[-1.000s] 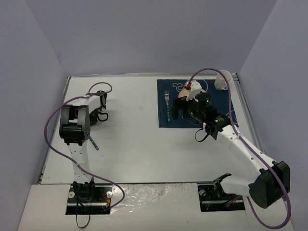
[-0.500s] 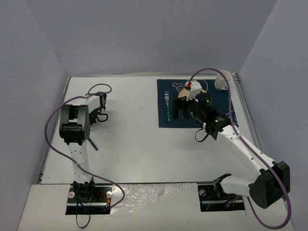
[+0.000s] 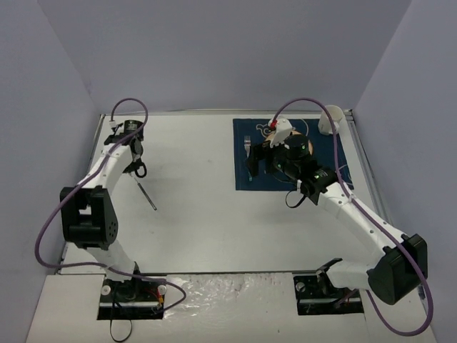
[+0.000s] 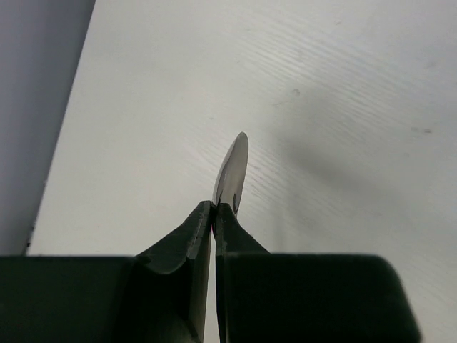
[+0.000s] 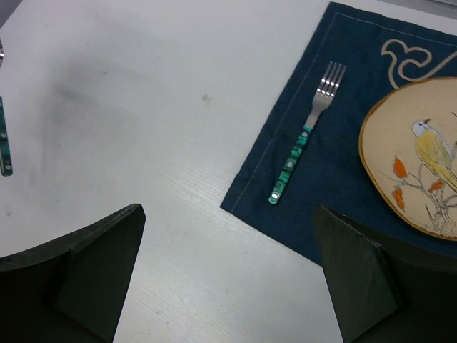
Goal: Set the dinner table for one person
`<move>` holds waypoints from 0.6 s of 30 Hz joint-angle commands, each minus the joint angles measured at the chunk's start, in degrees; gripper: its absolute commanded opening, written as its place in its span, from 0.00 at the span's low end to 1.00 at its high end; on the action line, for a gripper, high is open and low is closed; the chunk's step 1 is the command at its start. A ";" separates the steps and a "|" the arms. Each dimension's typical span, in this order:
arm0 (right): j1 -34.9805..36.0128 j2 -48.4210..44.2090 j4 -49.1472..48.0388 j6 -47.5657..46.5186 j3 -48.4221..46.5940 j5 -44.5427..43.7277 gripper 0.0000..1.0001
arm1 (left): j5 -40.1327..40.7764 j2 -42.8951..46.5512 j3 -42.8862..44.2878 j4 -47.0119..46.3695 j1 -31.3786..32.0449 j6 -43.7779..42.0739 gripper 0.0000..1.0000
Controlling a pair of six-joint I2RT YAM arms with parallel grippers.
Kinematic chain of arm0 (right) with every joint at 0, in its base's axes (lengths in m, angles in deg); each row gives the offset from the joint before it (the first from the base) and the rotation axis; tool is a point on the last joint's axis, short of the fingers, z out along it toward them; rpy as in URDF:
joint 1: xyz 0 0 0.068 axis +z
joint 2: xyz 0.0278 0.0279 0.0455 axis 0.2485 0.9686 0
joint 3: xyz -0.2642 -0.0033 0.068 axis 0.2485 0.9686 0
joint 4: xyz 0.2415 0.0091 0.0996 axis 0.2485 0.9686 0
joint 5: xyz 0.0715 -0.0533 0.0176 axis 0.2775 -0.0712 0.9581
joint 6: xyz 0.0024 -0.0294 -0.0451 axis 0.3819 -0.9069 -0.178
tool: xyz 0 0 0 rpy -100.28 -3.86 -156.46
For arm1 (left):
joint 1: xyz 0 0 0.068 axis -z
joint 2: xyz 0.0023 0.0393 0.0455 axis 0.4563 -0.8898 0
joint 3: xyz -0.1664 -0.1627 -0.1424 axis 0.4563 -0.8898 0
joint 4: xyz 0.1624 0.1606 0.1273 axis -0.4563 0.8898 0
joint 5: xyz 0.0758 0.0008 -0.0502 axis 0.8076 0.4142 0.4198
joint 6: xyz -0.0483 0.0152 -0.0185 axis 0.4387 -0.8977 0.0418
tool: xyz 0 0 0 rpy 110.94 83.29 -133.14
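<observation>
Top view: the left hand (image 3: 134,168) has just been closed on a slim utensil (image 3: 147,194), well left of the placemat (image 3: 243,180) on the white bench (image 3: 200,221). Left wrist: its metal tip (image 4: 234,168) is pinched. Right wrist: the right hand (image 5: 228,214) is held wide open at the placemat's corner; carrying across is judged next

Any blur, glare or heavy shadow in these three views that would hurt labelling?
Top external: even soft light, no glare. Left wrist: left gripper dark, the pinched utensil tip in focus, a soft shadow on the dinner table. Right wrist: fork and plate crisp, right gripper underlit.
</observation>
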 commanded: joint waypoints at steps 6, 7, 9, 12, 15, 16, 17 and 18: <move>6.61 8.32 -9.06 3.72 -8.59 7.28 0.98 | -29.96 18.65 -13.16 -31.14 1.13 17.13 0.00; 7.30 9.46 -9.31 4.66 -9.74 7.25 0.98 | -31.20 19.19 -14.11 -34.95 1.86 18.69 0.00; 8.43 11.31 -9.46 6.32 -11.76 7.05 0.98 | -33.37 20.13 -16.44 -42.18 3.32 20.90 0.00; 9.64 14.14 -9.46 8.94 -14.59 7.29 0.97 | -37.94 19.72 -18.15 -51.20 6.06 22.58 0.00; 10.53 17.15 -8.44 10.35 -17.45 7.53 0.96 | -41.40 19.02 -19.24 -59.38 8.79 23.17 0.00; 10.77 17.92 -7.95 10.55 -18.29 7.56 0.95 | -42.30 18.77 -19.48 -61.30 9.45 23.32 0.00; 10.99 18.53 -7.33 10.53 -19.00 7.35 0.94 | -42.91 18.53 -19.63 -62.60 9.96 23.43 0.00; 11.26 19.21 -6.62 10.49 -19.71 6.94 0.94 | -43.44 18.30 -19.74 -63.96 10.52 23.47 0.00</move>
